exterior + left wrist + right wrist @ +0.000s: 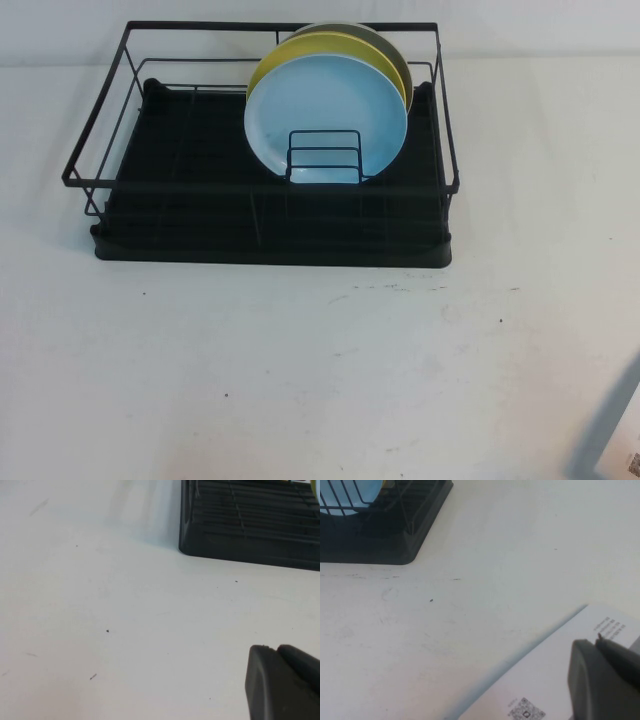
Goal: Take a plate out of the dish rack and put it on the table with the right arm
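Both end effectors (282, 682) (605, 680) off rack; plate (325, 115) lt-blue, glossy.

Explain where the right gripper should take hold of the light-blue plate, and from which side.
Grip the light-blue plate by its upper rim, from above: it stands on edge, foremost in the dish rack. Right gripper and left gripper sit low over the table, away from it.

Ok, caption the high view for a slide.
Light-blue plate upright in dish rack, fronting yellow plate and olive-grey plate; neither gripper visible.
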`<control>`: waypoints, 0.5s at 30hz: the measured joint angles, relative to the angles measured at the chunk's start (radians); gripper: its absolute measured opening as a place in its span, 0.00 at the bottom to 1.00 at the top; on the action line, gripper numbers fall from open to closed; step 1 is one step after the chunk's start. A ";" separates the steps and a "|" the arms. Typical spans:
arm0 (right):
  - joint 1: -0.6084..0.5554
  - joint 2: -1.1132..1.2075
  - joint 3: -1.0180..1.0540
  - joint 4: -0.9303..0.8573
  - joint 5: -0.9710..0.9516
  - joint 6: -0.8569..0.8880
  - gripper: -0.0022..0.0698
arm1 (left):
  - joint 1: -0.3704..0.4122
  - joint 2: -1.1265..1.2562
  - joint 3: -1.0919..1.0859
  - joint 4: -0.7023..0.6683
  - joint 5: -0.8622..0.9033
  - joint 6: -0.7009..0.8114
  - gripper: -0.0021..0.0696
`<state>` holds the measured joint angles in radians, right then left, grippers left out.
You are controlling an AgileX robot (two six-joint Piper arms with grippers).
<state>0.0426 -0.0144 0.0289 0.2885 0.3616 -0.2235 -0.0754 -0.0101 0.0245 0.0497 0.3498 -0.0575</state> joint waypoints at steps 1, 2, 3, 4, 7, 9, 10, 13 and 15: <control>0.000 0.000 0.000 0.000 0.000 0.000 0.00 | 0.000 0.000 0.000 0.000 0.000 0.000 0.02; 0.000 0.000 0.000 0.000 0.000 0.000 0.00 | 0.000 0.000 0.000 0.000 0.000 0.000 0.02; 0.000 0.000 0.000 0.004 0.000 0.000 0.00 | 0.000 0.000 0.000 0.000 0.000 0.000 0.02; 0.000 0.000 0.000 0.016 0.000 0.000 0.00 | 0.000 0.000 0.000 0.000 0.000 0.000 0.02; 0.000 0.000 0.000 0.094 -0.004 0.000 0.00 | 0.000 0.000 0.000 0.000 0.000 0.000 0.02; 0.000 0.000 0.000 0.182 -0.025 0.000 0.00 | 0.000 0.000 0.000 0.000 0.000 0.000 0.02; 0.000 0.000 0.000 0.234 -0.042 0.000 0.00 | 0.000 0.000 0.000 0.000 0.000 0.000 0.02; 0.000 0.000 0.000 0.406 -0.111 0.000 0.00 | 0.000 0.000 0.000 0.000 0.000 0.000 0.02; 0.000 0.000 0.000 0.528 -0.157 0.000 0.00 | 0.000 0.000 0.000 0.000 0.000 0.000 0.02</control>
<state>0.0426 -0.0144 0.0289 0.8167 0.2042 -0.2235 -0.0754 -0.0101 0.0245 0.0497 0.3498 -0.0575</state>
